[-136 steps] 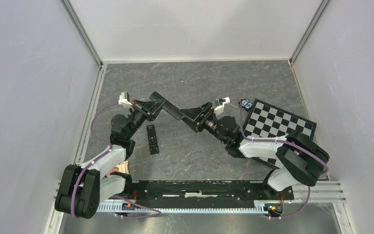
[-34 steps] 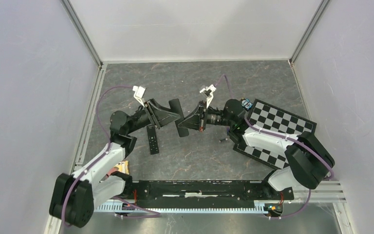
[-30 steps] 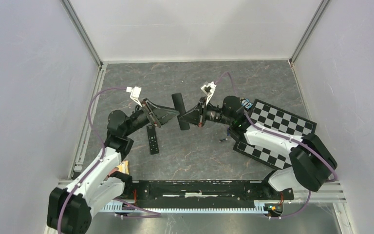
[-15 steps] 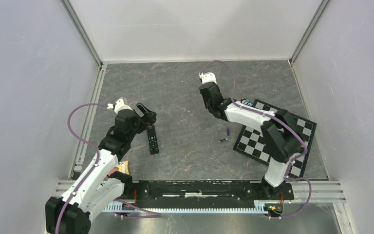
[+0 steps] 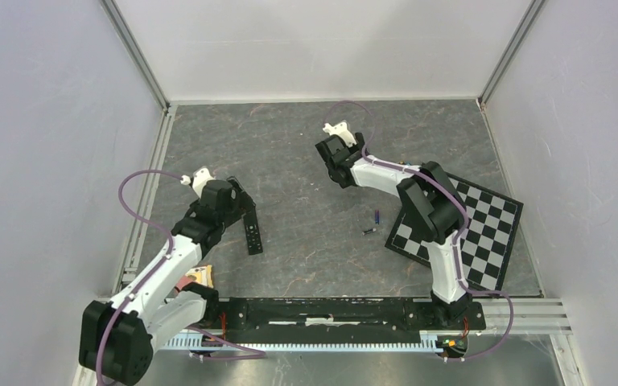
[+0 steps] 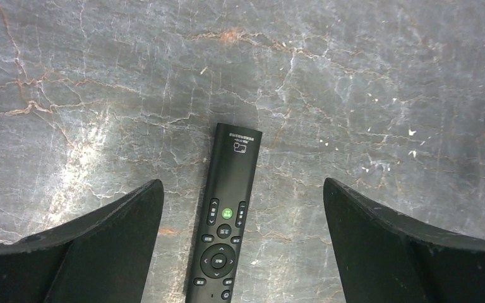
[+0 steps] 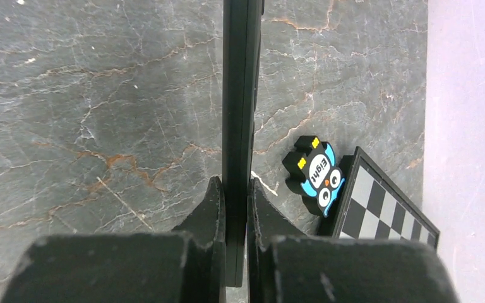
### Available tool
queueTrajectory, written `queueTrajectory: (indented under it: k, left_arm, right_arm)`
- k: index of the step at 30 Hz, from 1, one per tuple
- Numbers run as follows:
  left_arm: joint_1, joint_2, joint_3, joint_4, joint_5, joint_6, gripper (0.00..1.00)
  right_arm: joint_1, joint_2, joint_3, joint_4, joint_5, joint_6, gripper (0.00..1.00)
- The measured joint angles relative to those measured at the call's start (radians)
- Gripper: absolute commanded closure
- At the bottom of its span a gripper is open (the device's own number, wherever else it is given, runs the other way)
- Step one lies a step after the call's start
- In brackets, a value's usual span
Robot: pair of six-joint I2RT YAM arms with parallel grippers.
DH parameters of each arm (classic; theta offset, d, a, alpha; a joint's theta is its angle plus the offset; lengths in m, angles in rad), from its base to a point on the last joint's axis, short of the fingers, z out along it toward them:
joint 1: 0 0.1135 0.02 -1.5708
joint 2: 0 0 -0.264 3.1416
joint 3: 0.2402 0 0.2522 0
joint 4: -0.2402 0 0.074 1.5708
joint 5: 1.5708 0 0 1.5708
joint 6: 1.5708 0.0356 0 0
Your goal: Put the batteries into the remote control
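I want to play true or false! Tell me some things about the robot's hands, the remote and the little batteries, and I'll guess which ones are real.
1. The left hand is wide open above the remote. True.
2. That remote lies with its buttons facing down. False: the buttons face up.
3. The right hand is shut on a long thin black thing, seen edge-on. True.
4. The blue battery and the dark battery sit inside the remote. False: both lie on the bare table, beside the checkerboard.
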Motion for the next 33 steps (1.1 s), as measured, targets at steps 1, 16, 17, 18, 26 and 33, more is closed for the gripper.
queueTrajectory:
  k: [1,16,17,18,26,33]
  left_arm:
    - [0.0,0.013,0.0,0.0,0.0,0.001,0.0]
    - [0.0,0.138,-0.042,0.054,-0.004,0.001,0.0]
    - [0.0,0.145,-0.046,0.054,-0.005,0.001,0.0]
    - [0.0,0.15,-0.047,0.053,-0.008,0.001,0.0]
    - [0.0,0.208,-0.047,0.06,-0.026,0.002,0.02]
    - [-0.006,0.332,-0.002,0.06,0.004,0.037,0.15]
  right_arm:
    - [-0.001,0.017,0.01,-0.006,0.006,-0.006,0.89]
    - [-0.005,0.067,0.0,0.001,-0.11,-0.056,0.48]
    - [-0.005,0.058,-0.007,0.005,-0.123,-0.056,0.47]
    - [-0.005,0.048,-0.014,0.008,-0.145,-0.056,0.45]
    - [-0.018,-0.09,-0.128,0.035,-0.387,-0.002,0.37]
    - [-0.045,-0.336,-0.369,0.106,-0.619,0.098,0.45]
